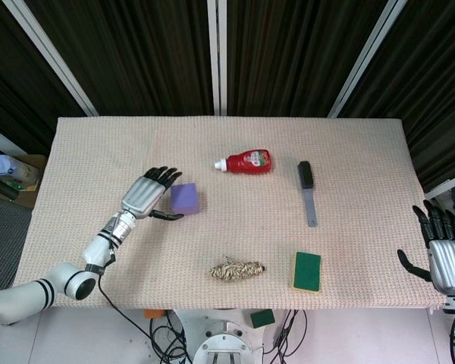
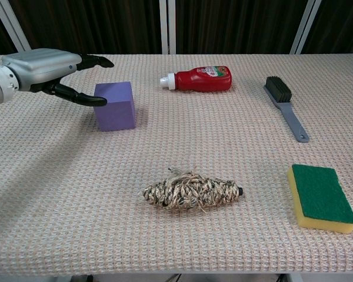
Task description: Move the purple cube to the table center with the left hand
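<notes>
Purple cube [image 1: 185,199] sat on the surface [image 1: 98,152], left of center, flat on one face, with the left robot hand [image 1: 145,196] right beside it. Left robot hand was unclenched, holding nothing, fingers [image 1: 165,177] stretched past the cube's far-left corner and the thumb reaching to the cube's near-left side. Chest view showed the thumb tip at the cube's left face; actual contact could not be told. Cube [image 2: 115,106] looked upright and square to the surface edge, not lifted. Left robot hand [image 2: 44,69] in the chest view hovered above the surface, palm side toward the cube.

Right robot hand [image 1: 440,254] was off the right edge of the surface, fingers spread upward, holding nothing, well apart from every object.

Red ketchup bottle [image 1: 246,161] lay on its side behind the center, white cap pointing left, near the cube but not touching. Black-bristled brush with grey handle [image 1: 307,189] lay on the right half, handle toward the front. Green-topped yellow sponge [image 1: 307,271] lay flat at the front right. Bundle of twisted straw rope [image 1: 236,269] lay at the front center, between cube and sponge, apart from both. Surface was covered with a beige woven cloth. Dark curtains [image 1: 288,53] hung behind.
</notes>
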You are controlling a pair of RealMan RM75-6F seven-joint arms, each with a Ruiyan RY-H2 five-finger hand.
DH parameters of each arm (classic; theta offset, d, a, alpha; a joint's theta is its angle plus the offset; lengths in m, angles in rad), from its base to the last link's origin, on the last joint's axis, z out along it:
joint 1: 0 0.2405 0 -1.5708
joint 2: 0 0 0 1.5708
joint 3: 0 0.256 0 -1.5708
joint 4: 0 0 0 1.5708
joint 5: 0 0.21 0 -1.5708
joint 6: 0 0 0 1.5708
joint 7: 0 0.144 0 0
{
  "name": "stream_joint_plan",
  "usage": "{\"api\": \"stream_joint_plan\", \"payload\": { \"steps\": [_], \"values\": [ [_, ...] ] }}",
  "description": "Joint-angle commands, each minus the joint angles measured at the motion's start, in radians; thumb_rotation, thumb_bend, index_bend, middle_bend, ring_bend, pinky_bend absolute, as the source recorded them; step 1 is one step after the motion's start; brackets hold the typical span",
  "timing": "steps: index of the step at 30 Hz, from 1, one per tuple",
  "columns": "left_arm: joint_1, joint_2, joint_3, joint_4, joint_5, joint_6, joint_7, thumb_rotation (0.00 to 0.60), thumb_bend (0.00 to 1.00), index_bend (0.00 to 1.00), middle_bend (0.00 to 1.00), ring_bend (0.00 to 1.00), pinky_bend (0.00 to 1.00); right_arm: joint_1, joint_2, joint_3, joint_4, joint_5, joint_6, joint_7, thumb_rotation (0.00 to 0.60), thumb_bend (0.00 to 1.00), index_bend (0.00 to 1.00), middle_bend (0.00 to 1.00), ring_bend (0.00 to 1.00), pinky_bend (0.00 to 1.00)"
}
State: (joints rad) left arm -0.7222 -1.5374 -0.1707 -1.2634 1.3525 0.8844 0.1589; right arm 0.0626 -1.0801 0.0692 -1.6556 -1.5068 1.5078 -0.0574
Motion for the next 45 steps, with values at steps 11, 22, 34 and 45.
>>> {"api": "stream_joint_plan", "payload": {
  "steps": [11,22,34,45],
  "values": [
    [-0.019,-0.018,0.016,0.009,-0.017,-0.003,0.011,0.230,0.02,0.05,0.07,0.07,0.16,0.002,-0.005,0.000,0.010,0.003,-0.006,0.006,0.557,0.32,0.00,0.00,0.00,0.00],
    [-0.056,-0.047,-0.004,0.007,-0.111,-0.061,0.062,0.427,0.02,0.05,0.13,0.07,0.18,0.004,-0.011,0.006,0.018,0.029,-0.021,0.007,0.585,0.32,0.00,0.00,0.00,0.00],
    [-0.070,-0.081,-0.020,0.033,-0.109,-0.028,0.005,0.600,0.18,0.27,0.40,0.18,0.20,0.009,-0.019,0.006,0.027,0.042,-0.039,0.007,0.600,0.32,0.00,0.00,0.00,0.00],
    [-0.091,-0.007,-0.092,-0.106,-0.132,-0.006,-0.054,0.600,0.25,0.39,0.53,0.26,0.21,0.011,-0.016,0.010,0.035,0.046,-0.042,0.017,0.600,0.33,0.00,0.00,0.00,0.00]
  ]
}}
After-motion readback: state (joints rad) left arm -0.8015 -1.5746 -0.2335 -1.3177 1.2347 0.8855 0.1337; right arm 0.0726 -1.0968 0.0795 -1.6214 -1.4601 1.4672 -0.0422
